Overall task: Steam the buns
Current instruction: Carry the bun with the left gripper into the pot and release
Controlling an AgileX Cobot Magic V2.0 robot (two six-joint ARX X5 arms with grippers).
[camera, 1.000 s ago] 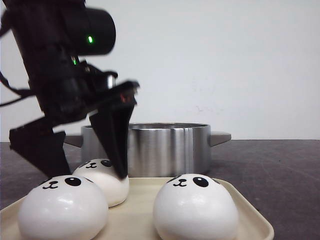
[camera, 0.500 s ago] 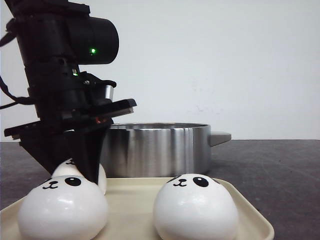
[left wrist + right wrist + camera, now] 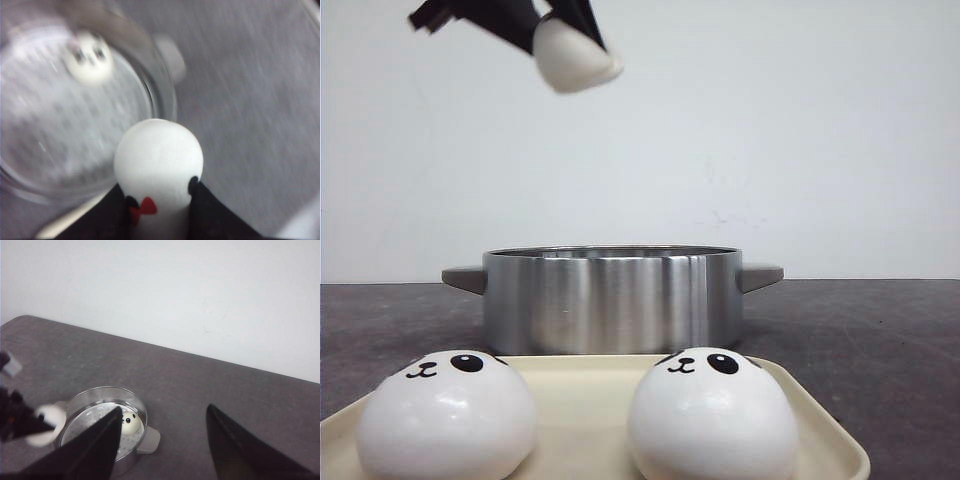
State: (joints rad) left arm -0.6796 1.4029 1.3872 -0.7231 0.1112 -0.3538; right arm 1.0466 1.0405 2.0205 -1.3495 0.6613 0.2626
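My left gripper (image 3: 555,30) is shut on a white panda bun (image 3: 575,55) and holds it high above the steel pot (image 3: 610,300). In the left wrist view the held bun (image 3: 159,160) sits between the black fingers (image 3: 210,210), over the pot's rim. One bun (image 3: 90,56) lies inside the pot on the perforated insert; it also shows in the right wrist view (image 3: 130,423). Two buns (image 3: 447,415) (image 3: 712,418) rest on the cream tray (image 3: 582,420) in front. My right gripper (image 3: 162,440) is open and empty, high above the table to the pot's right.
The pot has grey side handles (image 3: 762,275) and stands on a dark grey tabletop (image 3: 860,340) behind the tray. A plain white wall lies behind. In the right wrist view the left arm with its bun (image 3: 47,424) hangs beside the pot.
My left gripper closed on the rear left bun on the tray and lifted it up, from tray level to high above the pot. The other two tray buns have not moved.
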